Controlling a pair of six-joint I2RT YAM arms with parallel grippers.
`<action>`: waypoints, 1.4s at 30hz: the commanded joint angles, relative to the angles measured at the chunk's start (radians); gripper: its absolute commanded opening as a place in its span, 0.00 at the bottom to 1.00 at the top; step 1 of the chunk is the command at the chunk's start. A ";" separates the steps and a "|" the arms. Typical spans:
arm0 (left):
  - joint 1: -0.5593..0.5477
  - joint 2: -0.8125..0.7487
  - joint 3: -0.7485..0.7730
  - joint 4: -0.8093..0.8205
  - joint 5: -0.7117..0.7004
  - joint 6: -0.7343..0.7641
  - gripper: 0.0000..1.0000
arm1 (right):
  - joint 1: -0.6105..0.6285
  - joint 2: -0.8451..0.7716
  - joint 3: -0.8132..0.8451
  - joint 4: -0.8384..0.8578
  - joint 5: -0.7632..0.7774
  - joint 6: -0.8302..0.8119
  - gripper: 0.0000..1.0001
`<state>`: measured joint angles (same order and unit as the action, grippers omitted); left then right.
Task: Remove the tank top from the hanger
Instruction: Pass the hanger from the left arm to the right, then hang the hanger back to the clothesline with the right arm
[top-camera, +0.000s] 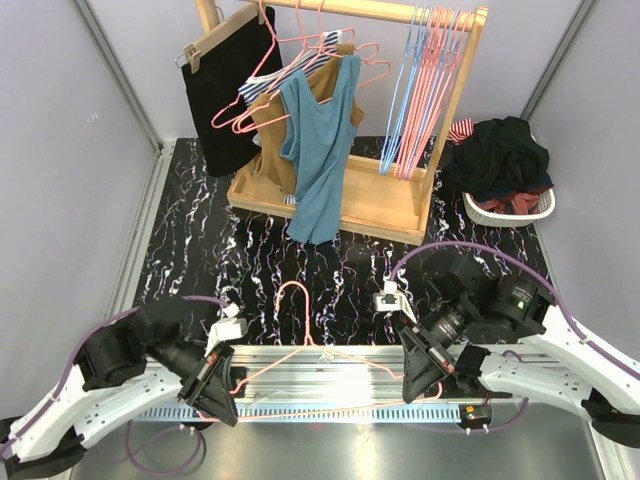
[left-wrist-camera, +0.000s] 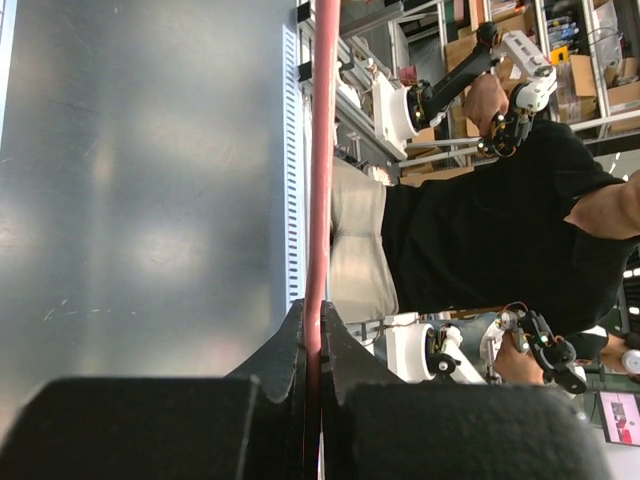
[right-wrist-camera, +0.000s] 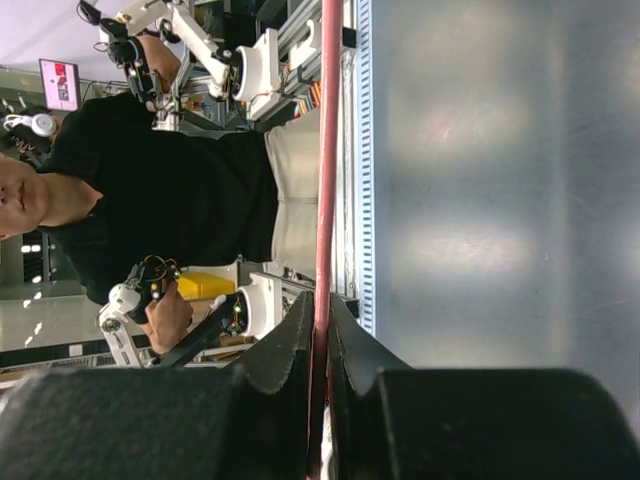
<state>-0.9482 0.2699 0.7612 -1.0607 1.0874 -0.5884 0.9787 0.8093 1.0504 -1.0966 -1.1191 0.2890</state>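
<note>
A bare pink wire hanger (left-wrist-camera: 321, 150) is held level over the near metal edge of the counter (top-camera: 200, 260), its hook pointing toward the rack. The left end effector (top-camera: 226, 400) is clamped tight on the hanger's left end, its 2 fingers pinched together around the thin pink rod with no gap showing in the left wrist view. The right end effector (top-camera: 413, 388) grips the right end, not yet fully closed around the rod. The teal tank top (top-camera: 320, 150) is well apart from both arms, hanging on another pink hanger on the wooden rack (top-camera: 345, 200) at the back, with its hem draped over the front of the rack's base. A brown top hangs just behind it, and a black garment (top-camera: 225, 90) hangs at the rack's left end. A white basket (top-camera: 478, 212) heaped with dark clothes sits beside the rack on the right.
</note>
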 joint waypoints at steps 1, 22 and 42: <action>-0.006 0.035 0.049 -0.022 -0.021 0.041 0.00 | 0.023 -0.009 -0.019 0.049 -0.036 0.025 0.14; -0.012 0.181 0.633 -0.403 -1.460 0.091 0.99 | 0.035 -0.032 0.244 -0.157 0.728 0.013 0.00; -0.012 0.031 0.333 -0.174 -1.313 0.062 0.99 | 0.035 0.290 0.713 0.124 1.901 0.071 0.00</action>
<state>-0.9585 0.3206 1.1255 -1.3048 -0.2512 -0.5068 1.0080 1.0290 1.6787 -1.0565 0.5533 0.3222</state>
